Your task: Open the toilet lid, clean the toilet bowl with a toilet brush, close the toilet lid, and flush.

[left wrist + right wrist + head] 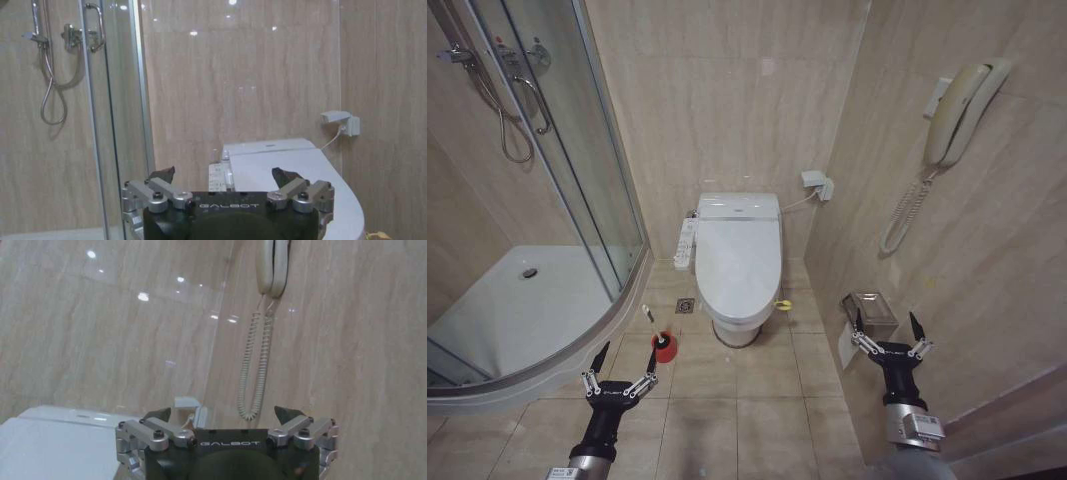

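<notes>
Lid [739, 250] was down, glossy white; red brush [662, 340] holder sat by the shower tray [517, 310]. Left tool [619, 368] and right tool [889, 333] both hung spread apart.

Glossy white plastic toilet lid [740, 255], polished beige stone-look wall tiles [717, 90], clear glass shower door [577, 150] with shiny metal handle [532, 105], matt floor tiles [737, 410].

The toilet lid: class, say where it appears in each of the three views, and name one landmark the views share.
Head view: the toilet lid lies shut at centre, against the back wall.
Left wrist view: low on the right, beyond the left pincer.
Right wrist view: bottom left corner, beside the right pincer.
Shared landmark: the wall socket.
</notes>
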Available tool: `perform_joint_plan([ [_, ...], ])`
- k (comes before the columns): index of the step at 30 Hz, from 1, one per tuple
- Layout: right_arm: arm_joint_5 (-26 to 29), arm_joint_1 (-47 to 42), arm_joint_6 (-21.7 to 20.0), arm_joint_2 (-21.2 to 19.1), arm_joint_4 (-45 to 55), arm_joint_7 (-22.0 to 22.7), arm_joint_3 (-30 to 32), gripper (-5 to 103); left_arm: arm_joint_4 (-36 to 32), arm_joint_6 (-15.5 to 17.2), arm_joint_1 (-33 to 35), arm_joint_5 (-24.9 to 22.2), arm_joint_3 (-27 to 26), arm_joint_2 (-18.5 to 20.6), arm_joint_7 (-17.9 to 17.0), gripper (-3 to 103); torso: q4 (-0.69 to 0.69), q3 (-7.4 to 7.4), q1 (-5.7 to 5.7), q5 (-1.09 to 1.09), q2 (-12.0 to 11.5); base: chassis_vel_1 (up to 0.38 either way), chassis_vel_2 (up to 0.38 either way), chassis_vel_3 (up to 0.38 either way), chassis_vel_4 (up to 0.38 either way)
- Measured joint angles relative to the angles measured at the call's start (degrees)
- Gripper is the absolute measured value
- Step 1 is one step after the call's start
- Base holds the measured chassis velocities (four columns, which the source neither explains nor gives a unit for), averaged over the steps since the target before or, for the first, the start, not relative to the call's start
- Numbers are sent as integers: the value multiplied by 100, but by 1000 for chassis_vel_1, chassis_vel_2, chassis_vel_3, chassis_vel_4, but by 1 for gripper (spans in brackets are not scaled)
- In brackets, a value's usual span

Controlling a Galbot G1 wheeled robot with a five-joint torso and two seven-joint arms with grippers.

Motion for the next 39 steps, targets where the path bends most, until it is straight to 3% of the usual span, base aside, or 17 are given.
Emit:
perform_joint_plan([
  [39, 0, 2, 0, 0, 0, 0, 0, 100, 0, 0, 0, 0, 0, 0, 0, 98, 1, 1, 2, 0, 0, 0, 0, 0, 0],
])
